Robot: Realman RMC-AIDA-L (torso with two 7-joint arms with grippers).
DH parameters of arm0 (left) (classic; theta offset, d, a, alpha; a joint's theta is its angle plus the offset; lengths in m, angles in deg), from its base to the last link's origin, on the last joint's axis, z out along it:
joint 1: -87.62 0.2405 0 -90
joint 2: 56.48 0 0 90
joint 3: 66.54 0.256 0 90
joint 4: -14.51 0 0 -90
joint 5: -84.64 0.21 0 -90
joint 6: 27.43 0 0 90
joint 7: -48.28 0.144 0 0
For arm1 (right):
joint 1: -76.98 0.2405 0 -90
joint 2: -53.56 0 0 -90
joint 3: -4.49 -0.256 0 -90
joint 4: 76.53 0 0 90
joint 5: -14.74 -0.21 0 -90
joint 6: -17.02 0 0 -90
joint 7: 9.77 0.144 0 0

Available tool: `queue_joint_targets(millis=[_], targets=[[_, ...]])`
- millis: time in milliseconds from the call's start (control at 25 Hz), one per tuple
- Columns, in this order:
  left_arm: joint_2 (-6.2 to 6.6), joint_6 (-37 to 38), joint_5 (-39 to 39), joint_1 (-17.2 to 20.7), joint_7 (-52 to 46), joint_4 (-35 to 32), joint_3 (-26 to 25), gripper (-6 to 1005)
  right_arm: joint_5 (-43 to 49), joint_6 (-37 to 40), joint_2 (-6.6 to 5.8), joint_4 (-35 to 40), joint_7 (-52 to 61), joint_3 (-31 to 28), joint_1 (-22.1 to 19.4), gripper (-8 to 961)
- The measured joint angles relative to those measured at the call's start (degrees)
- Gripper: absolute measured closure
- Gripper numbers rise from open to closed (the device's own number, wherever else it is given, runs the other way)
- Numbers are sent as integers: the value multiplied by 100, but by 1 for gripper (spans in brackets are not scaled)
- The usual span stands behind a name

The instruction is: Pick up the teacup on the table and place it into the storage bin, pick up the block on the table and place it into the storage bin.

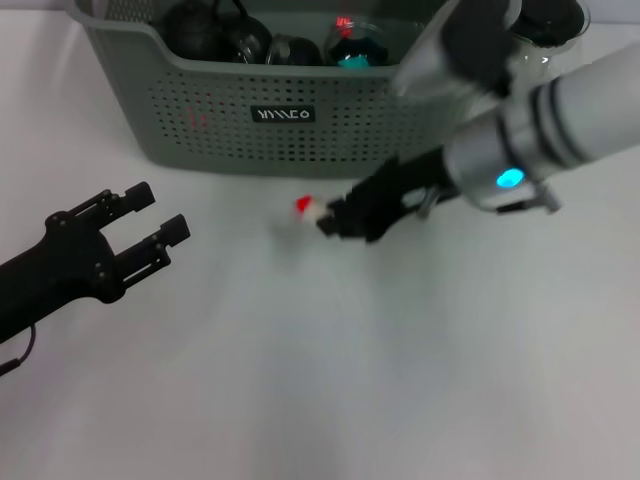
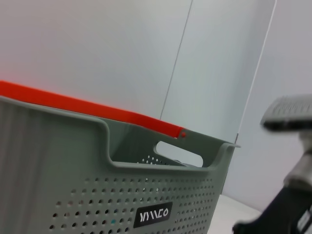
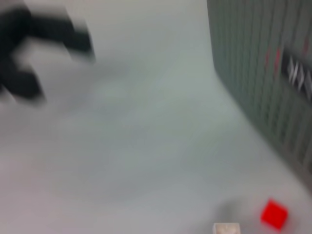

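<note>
White table [image 1: 300,380], block [image 1: 309,208] touching right end effector [image 1: 335,220]

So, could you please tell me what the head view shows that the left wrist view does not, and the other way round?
Only the head view shows the left gripper, open over the table, the small red block at the right gripper, and the dark items inside the storage bin. Only the left wrist view shows the orange-red strip behind the bin's rim and the wall panels beyond. Both show the bin's perforated front and its black label.
</note>
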Motion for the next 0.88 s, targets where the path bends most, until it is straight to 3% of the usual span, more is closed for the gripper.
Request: queue_joint_targets(millis=[200,320,440,640,880], targets=[[0,-1,-13,10,0,-9,0,333,-27,1416,14,1806,-20,-1334,-641,718],[1,0,-16,-6,0,-6,0,333,-215,1998,50,2683,1,-2026,-753,711],[7,-1,-22,-26,0,-1,0,333,-504,2081,50,3089,14,-2331,-686,703],[16,-2,-25,-46,-1,5,3,333,140,1149,46,2715,395,-2238,5,689],[7,-2,-20,-48,-9,8,9,333,1461,-531,50,722,1001,-1893,1293,673]])
